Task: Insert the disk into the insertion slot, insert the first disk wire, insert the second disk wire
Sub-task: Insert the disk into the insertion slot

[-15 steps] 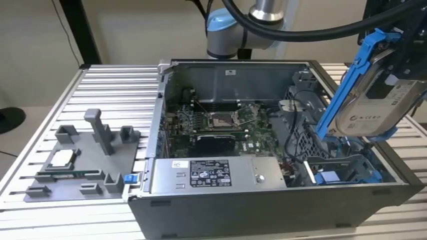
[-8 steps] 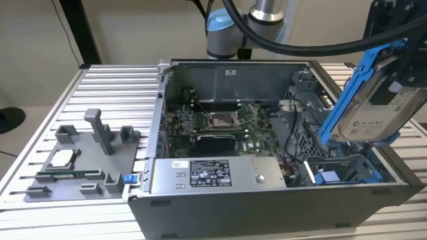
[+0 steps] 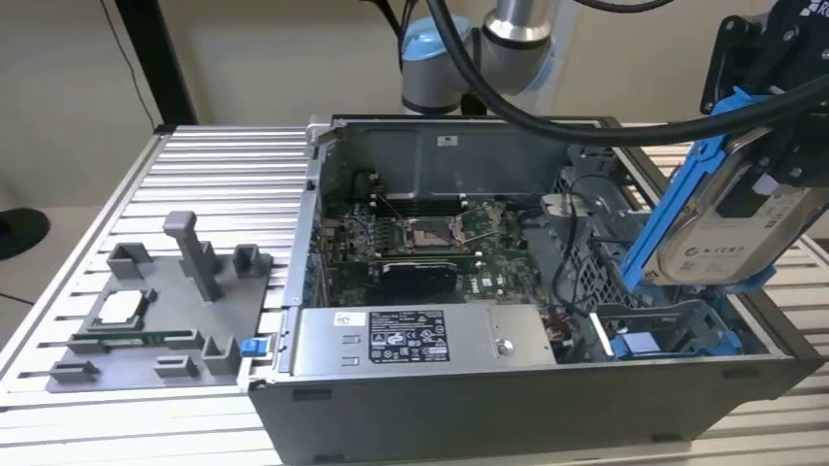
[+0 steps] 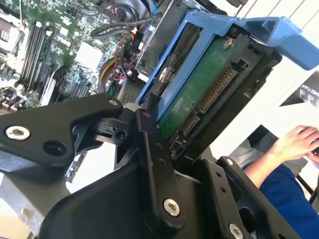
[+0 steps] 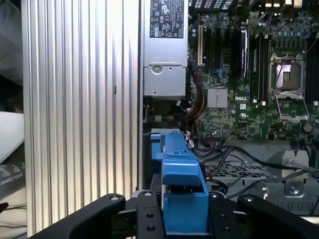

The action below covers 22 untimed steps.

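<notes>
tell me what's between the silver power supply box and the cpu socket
In the first wrist view, expansion slots, a small silver heatsink and memory slots lie between the power supply box and CPU socket.

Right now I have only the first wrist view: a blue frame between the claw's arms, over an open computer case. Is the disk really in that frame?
Observer: Yes. The exterior view shows the disk, white label outward, clipped in the blue frame.
Operator: Is it in its slot?
Observer: No. There it hangs tilted above the drive cage, at the exterior view's right end of the case.
Operator: Anyone nearby?
Observer: The second wrist view shows a person's hand beyond the disk.
</notes>
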{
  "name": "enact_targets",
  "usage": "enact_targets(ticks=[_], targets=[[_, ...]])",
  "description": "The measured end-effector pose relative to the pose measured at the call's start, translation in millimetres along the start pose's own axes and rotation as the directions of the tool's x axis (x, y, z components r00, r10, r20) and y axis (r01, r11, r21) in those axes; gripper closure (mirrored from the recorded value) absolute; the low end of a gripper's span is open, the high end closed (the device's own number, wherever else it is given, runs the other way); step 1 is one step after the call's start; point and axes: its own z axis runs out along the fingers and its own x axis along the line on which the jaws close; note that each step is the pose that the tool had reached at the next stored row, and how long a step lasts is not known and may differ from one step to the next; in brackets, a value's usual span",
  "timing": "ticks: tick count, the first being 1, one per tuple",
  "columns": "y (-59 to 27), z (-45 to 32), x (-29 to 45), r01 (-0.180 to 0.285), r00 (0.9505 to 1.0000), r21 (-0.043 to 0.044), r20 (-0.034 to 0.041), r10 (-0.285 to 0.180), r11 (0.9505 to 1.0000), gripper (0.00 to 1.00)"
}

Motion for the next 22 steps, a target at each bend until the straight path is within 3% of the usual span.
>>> enact_targets(ticks=[22], targets=[[-6.2, 26.2, 2.1, 0.0, 1.0, 0.0, 0.0001, 0.0, 1.0, 1.0]])
